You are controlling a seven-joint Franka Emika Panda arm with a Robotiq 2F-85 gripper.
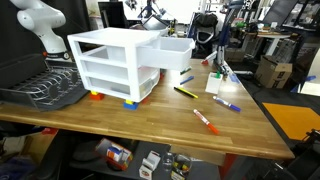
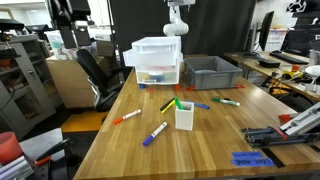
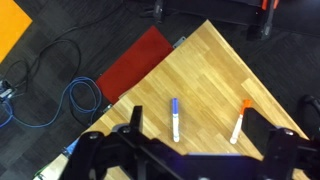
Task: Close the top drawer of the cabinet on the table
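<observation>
Found the top drawer [image 1: 168,50] pulled well out of the cabinet [image 1: 105,62], jutting sideways over the table [image 1: 150,125] in an exterior view. Noted the cabinet near the back of the table, just beside a dark wire dish rack [image 1: 45,90].

Saw the gripper [image 3: 200,130] in the wrist view spread wide, with nothing between its fingers [image 3: 133,120]. Saw it high over a table corner, a blue marker [image 3: 175,120] and an orange marker [image 3: 238,122] lying apart below. Judged it well apart from the drawer.

Judged the drawer light, thin-walled and slightly flexible, likely to slide with little resistance. Judged the cabinet light enough to skid under a hard shove. Needed no grasp, probably. Favoured a gentle flat push on the middle of the drawer's front face, straight along the slide, to avoid skewing or jamming the tray.
</observation>
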